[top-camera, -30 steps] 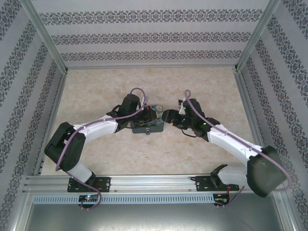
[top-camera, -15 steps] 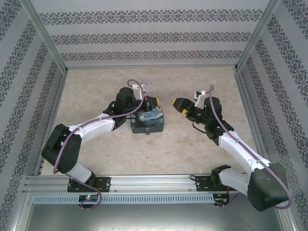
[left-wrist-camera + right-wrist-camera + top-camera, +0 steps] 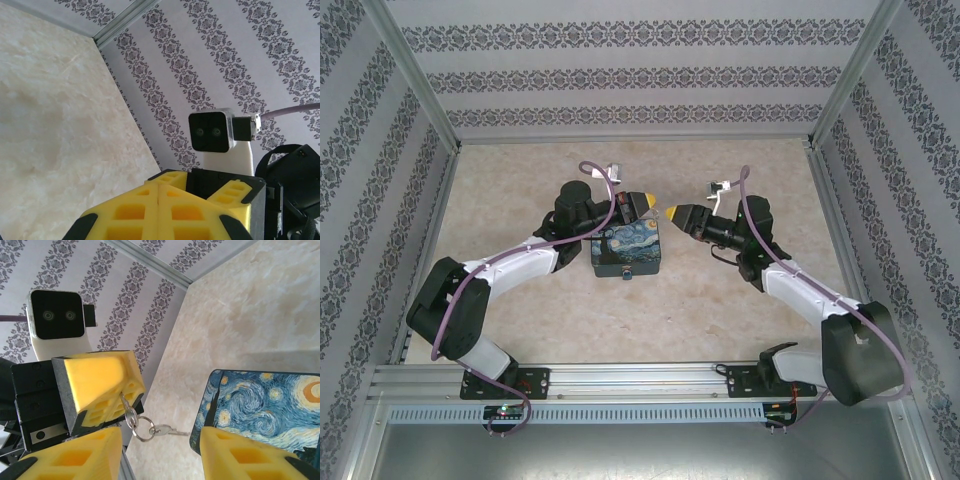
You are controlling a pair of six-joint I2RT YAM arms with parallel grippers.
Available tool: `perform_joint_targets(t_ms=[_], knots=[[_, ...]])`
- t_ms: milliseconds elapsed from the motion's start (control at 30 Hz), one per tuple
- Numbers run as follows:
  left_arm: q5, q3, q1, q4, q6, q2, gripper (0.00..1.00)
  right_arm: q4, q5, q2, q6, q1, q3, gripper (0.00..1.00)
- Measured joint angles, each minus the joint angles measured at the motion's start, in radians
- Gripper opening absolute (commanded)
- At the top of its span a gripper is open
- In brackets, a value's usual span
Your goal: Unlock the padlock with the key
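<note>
My left gripper hangs just beyond the far edge of the Starry Night box. Its yellow jaws are shut. In the right wrist view the left gripper pinches the key by its blade. A ring and a second key dangle from it. My right gripper faces the left one tip to tip, a short gap apart. Its fingers stand open with nothing between them. The padlock shows as a tiny bluish speck at the box's near edge.
The box sits mid-table on the beige marbled surface. Patterned walls and aluminium frame posts close in the back and both sides. Purple cables loop above both wrists.
The left gripper has lifted off the box and moved back. The right gripper pulled away to the right, then swung back to face the left gripper's tip.
</note>
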Motion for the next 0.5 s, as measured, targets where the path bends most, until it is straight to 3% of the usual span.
perform_joint_targets(t_ms=[500], knots=[[0.013,-0.032,0.0,0.013,-0.021,0.001,0.0,0.084,-0.007,0.09,0.016,0.062,0.036,0.33]])
